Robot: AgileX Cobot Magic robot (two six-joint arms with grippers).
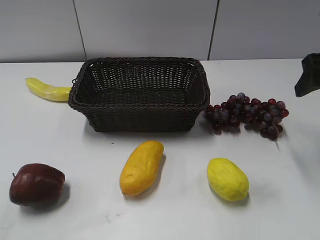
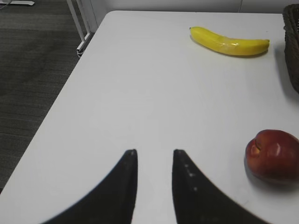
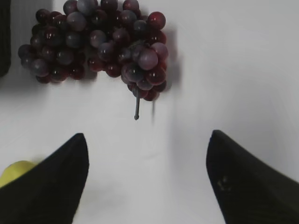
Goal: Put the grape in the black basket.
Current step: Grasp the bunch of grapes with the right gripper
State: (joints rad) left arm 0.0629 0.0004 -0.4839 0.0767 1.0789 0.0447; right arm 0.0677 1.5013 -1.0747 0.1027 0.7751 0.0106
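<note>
The grape (image 1: 247,114), a long bunch of dark red and purple berries, lies on the white table just right of the black basket (image 1: 140,117). The basket is a large dark woven wicker one at the table's middle back, and its inside is bare. In the right wrist view the grape (image 3: 96,44) lies ahead of my right gripper (image 3: 147,140), stem pointing toward the jaws. The right gripper is open wide and empty above the table. A part of the right arm shows at the exterior view's right edge (image 1: 307,75). My left gripper (image 2: 154,153) is open and empty over bare table.
A banana (image 1: 47,90) lies left of the basket. A dark red apple (image 1: 36,184) sits front left, also in the left wrist view (image 2: 273,155). An orange mango-like fruit (image 1: 141,167) and a yellow lemon-like fruit (image 1: 228,179) lie in front. The table's left edge (image 2: 60,98) drops to the floor.
</note>
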